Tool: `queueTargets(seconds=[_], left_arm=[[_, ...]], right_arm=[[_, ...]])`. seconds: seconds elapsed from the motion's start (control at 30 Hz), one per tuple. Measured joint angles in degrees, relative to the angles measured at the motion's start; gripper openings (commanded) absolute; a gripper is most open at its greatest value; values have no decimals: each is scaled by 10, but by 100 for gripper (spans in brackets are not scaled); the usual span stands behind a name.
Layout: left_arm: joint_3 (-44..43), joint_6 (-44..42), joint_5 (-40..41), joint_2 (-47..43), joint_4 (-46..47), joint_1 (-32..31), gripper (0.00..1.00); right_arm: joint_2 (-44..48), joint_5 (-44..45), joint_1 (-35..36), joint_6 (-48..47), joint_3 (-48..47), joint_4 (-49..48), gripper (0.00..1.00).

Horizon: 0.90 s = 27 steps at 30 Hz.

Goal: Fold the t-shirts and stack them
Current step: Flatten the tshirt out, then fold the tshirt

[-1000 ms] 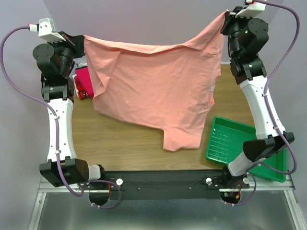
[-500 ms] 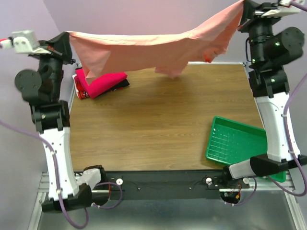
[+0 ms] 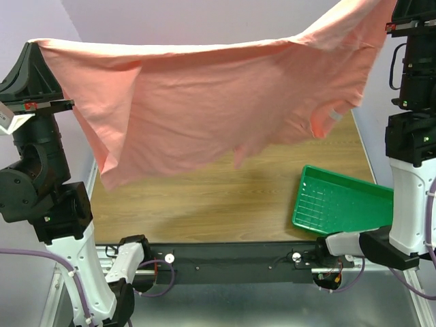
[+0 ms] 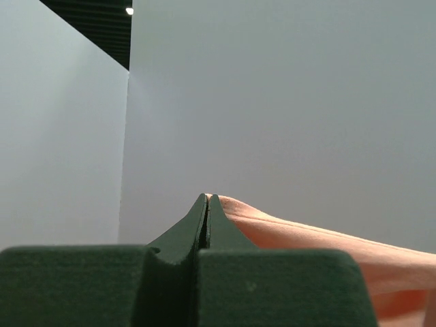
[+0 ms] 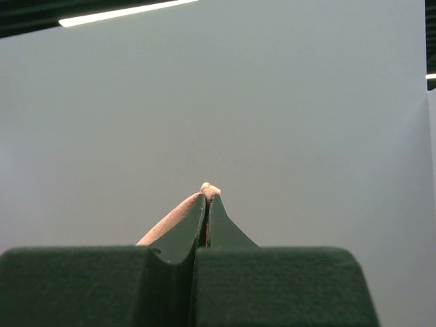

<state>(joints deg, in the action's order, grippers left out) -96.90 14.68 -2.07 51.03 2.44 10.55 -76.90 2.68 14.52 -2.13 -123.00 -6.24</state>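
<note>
Over a wooden table (image 3: 225, 197), the salmon-pink t-shirt (image 3: 218, 102) hangs stretched from 9 to 2 o'clock, raised higher than before. The left gripper (image 4: 206, 199) and right gripper (image 5: 207, 195) each pinch a corner tightly.

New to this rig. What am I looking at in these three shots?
A left arm and a right arm are bolted at the near edge of a wooden table. The wide shot looks down from above and behind them. The other two come from a camera on each wrist, looking along its fingers. The left end effector and the right end effector are each shut on an edge of one salmon-pink t-shirt, stretched in the air between them. A green tray lies at the table's near right.
</note>
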Motion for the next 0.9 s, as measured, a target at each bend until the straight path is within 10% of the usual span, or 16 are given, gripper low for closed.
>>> queueTargets(seconds=[0.37, 0.43, 0.53, 0.6, 0.63, 0.7, 0.9], left_arm=[[119, 32, -123, 94, -3, 0, 3], [142, 35, -170, 177, -18, 0, 38], [150, 26, -200, 340, -59, 1, 66], [149, 14, -200, 453, -106, 3, 72], [141, 15, -198, 487, -127, 4, 74], [109, 12, -194, 575, -175, 6, 79], [54, 24, -184, 564, -205, 6, 90]], right_arm=[[-96, 52, 0, 28, 57, -49, 0], [-144, 66, 0, 32, 85, -52, 1], [-236, 79, -2, 41, 107, -48, 2], [-348, 86, -5, 54, 108, -34, 25], [-398, 87, -8, 62, 98, -15, 65], [-476, 90, -12, 78, 69, 31, 89], [-585, 95, -23, 99, 30, 143, 100]])
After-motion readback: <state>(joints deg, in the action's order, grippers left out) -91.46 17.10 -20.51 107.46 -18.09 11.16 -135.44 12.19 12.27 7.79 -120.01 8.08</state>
